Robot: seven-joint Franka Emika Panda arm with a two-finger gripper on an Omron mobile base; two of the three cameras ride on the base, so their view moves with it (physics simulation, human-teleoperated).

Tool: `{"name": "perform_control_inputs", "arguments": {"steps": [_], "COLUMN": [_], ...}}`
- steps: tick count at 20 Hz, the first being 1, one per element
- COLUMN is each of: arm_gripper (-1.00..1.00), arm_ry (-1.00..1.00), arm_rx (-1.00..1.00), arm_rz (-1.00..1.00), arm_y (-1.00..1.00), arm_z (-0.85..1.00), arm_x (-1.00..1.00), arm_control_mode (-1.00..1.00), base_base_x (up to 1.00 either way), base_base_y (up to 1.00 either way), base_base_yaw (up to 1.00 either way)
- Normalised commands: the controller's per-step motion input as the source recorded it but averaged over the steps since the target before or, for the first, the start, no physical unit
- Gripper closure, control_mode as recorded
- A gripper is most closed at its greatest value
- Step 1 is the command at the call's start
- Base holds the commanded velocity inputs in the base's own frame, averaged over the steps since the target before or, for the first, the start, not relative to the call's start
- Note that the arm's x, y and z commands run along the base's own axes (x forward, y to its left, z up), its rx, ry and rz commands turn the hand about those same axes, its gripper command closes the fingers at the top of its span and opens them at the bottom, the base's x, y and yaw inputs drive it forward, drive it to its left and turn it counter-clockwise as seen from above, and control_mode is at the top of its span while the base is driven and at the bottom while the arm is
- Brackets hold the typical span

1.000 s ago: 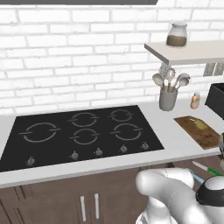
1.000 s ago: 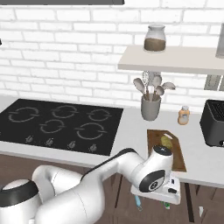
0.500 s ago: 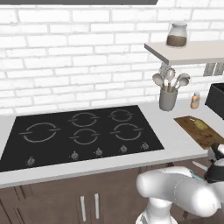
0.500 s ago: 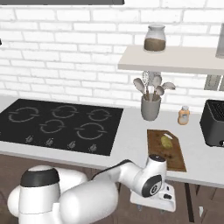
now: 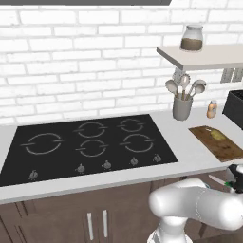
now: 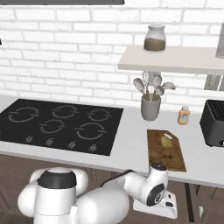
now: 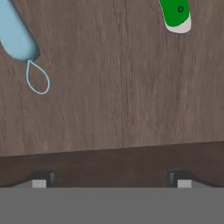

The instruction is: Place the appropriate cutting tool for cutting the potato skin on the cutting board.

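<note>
- Peeler-like cutting tool with a light-blue handle (image 7: 16, 36) lies in the upper left corner of the hand view, on a brown wood-grain surface (image 7: 113, 87); a thin pale loop hangs from the handle's end.
- The gripper (image 7: 111, 178) has only its two small dark finger tips (image 7: 41, 178) showing at the bottom of the hand view, set wide apart with nothing between them; the blue tool lies well away from them, up and to the left, touching neither.
- A green-handled knife (image 7: 176, 14) shows its rounded handle end with a pale cap at the upper right of the hand view, well apart from the blue tool and from the finger tips.
- In the right base view the hand sits low, below the front edge of the grey counter (image 6: 131, 146).
- The flat rectangular dark brown wooden cutting board (image 6: 165, 150) lies on the counter, right of the black cooktop (image 6: 57, 124).
- The small yellowish-tan rounded potato (image 6: 166, 141) rests on the far half of the board.
- Behind the board stand a grey utensil holder with spoons (image 6: 150, 105) and a small orange-tan bottle (image 6: 184, 116); a black toaster (image 6: 213, 123) sits at the right.
- A glass jar with brown contents (image 6: 155, 39) stands on the white wall shelf (image 6: 175, 60).
- No brand, label or writing can be read on anything.
</note>
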Motion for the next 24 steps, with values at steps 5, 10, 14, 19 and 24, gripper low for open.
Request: {"name": "perform_control_inputs", "arguments": {"steps": [5,10,14,19,24], "arm_gripper": [-1.0,-1.0,-1.0,-1.0,-1.0], "arm_ry": [0.05,0.05,0.11,0.13,0.16], "arm_rx": [0.0,0.0,0.0,0.0,0.0], "arm_rz": [0.0,0.0,-0.02,-0.03,-0.04], "arm_y": [-0.05,0.0,0.0,0.0,0.0], "arm_z": [-0.33,-0.16,0.0,0.0,0.0], "arm_x": [-0.02,-0.08,-0.23,-0.36,-0.42], "arm_control_mode": [-1.0,-1.0,-1.0,-1.0,-1.0], "base_base_x": [0.0,0.0,0.0,0.0,0.0], "base_base_y": [0.0,0.0,0.0,0.0,0.0], "base_base_yaw": [0.0,0.0,0.0,0.0,0.0]}}
